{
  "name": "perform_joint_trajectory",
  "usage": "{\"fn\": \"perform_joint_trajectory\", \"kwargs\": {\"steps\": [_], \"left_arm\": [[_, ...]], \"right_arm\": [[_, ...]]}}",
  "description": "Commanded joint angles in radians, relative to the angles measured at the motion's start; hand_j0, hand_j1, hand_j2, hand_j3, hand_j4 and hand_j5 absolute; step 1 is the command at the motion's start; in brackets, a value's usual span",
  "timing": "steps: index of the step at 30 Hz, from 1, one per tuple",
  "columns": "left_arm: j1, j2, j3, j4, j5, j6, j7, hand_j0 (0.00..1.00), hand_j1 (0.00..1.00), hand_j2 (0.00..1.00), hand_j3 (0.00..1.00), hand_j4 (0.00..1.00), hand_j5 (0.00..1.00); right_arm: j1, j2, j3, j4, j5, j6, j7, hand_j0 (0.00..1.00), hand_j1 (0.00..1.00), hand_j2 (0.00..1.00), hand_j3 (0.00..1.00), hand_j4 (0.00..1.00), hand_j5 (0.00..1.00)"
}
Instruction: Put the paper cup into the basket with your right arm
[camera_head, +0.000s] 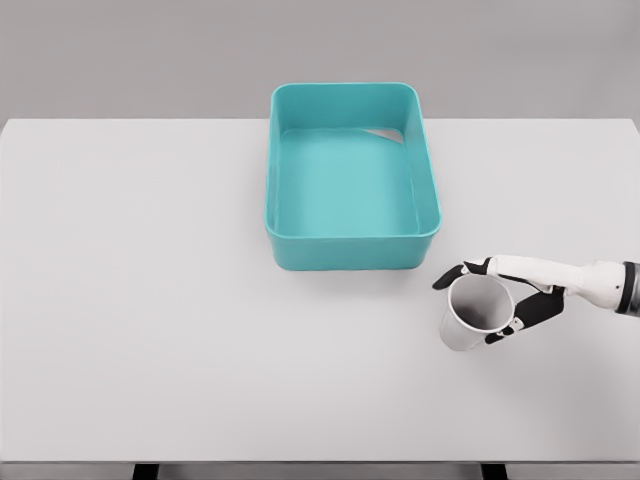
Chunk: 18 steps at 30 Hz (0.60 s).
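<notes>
A white paper cup (470, 318) is tilted with its open mouth facing up and toward me, right of the table's middle. My right hand (490, 303) comes in from the right edge and its dark-tipped fingers (527, 318) are wrapped around the cup's rim and side. The teal basket (352, 252) stands on the table just left of and beyond the cup, about a hand's width away. The basket is rectangular and holds nothing, with a pale patch showing in its far right corner. My left arm is out of view.
The white table (150, 300) spreads wide to the left and in front of the basket. Its front edge runs along the bottom of the view, with dark legs below it.
</notes>
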<state>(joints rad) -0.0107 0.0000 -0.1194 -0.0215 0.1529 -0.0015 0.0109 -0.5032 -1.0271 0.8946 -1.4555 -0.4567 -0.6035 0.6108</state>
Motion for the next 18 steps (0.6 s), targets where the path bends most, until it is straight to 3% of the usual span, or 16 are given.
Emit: {"fn": "perform_joint_trajectory", "kwargs": {"steps": [1,9,13,18], "left_arm": [[0.0,0.0,0.0,0.0,0.0,0.0,0.0,1.0,1.0,1.0,1.0,1.0,1.0],[0.0,0.0,0.0,0.0,-0.001,0.0,0.0,1.0,1.0,1.0,1.0,1.0,1.0],[0.0,0.0,0.0,0.0,-0.001,0.0,0.0,1.0,1.0,1.0,1.0,1.0,1.0],[0.0,0.0,0.0,0.0,0.0,0.0,0.0,1.0,1.0,1.0,1.0,1.0,1.0]], "right_arm": [[0.0,0.001,0.001,0.0,0.016,-0.007,0.0,0.76,0.76,0.76,0.76,0.76,0.76],[-0.003,0.019,-0.026,0.0,0.009,-0.007,0.0,0.76,0.76,0.76,0.76,0.76,0.76],[-0.003,0.019,-0.039,-0.002,0.009,-0.007,0.0,0.84,0.84,0.84,0.84,0.84,0.84],[-0.002,0.019,-0.039,-0.002,0.003,-0.007,0.0,0.81,0.81,0.81,0.81,0.81,0.81]]}}
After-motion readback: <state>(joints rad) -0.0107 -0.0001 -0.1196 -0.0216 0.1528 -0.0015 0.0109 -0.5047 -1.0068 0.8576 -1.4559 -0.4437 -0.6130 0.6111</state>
